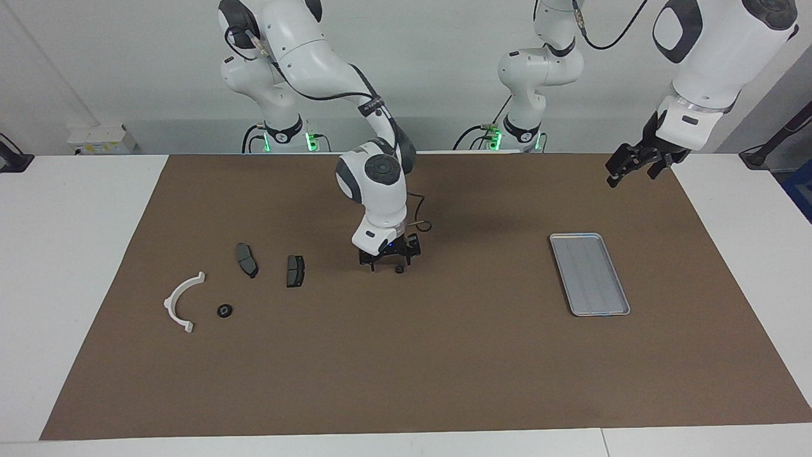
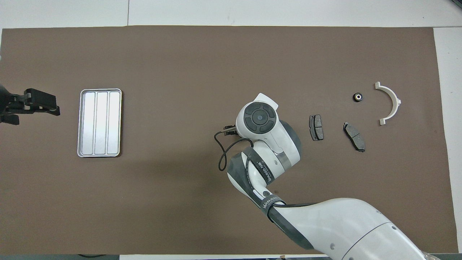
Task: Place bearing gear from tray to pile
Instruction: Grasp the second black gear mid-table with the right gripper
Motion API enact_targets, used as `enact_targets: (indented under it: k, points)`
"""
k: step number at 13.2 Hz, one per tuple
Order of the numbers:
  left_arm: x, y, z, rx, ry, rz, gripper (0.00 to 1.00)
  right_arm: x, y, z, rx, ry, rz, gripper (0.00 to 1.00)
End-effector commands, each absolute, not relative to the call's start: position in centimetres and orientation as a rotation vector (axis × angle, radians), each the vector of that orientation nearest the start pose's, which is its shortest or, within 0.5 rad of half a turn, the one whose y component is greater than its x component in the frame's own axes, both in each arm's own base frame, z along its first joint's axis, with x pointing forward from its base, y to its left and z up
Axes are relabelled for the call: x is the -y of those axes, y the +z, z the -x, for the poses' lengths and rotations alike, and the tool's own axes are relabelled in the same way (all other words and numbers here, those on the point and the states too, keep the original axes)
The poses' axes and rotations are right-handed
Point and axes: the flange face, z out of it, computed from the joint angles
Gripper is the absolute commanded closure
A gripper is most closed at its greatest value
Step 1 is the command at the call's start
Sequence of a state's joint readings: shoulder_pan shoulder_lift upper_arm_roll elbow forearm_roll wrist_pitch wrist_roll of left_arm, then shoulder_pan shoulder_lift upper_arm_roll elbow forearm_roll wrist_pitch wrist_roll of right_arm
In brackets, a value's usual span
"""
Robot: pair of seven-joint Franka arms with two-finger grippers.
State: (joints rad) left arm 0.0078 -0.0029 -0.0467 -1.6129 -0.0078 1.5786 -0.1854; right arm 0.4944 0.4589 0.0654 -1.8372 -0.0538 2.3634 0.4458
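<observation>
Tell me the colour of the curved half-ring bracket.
White; the bracket shows best in the overhead view.

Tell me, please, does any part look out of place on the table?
Yes. One small black bearing gear lies alone mid-mat, apart from the pile and off the tray. The open right gripper is low beside it; the open left gripper waits.

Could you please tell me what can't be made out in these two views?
- Small gear under the right gripper: hidden by the arm in the overhead view.
- Right gripper's contact with that gear: too small to tell, facing view.
- Left gripper: arm cut off by the overhead view's edge.
- Tray: shows nothing in it.
</observation>
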Motion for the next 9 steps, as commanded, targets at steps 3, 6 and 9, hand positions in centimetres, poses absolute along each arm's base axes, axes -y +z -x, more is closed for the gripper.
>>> enact_targets:
  k: [3, 6, 9]
  points:
    - [2.2, 60.7, -54.2, 0.226, 0.039, 3.147, 0.0, -34.6, 26.9, -55.3, 0.201, -0.125, 3.079, 0.03]
    - [2.2, 60.6, -54.2, 0.224, 0.041, 3.147, 0.0, -35.4, 27.0, -54.9, 0.166, -0.113, 3.084, 0.61]
    - [2.2, 60.6, -54.2, 0.226, 0.041, 3.147, 0.0, -36.9, 28.3, -54.7, 0.15, -0.095, 3.09, 1.0]
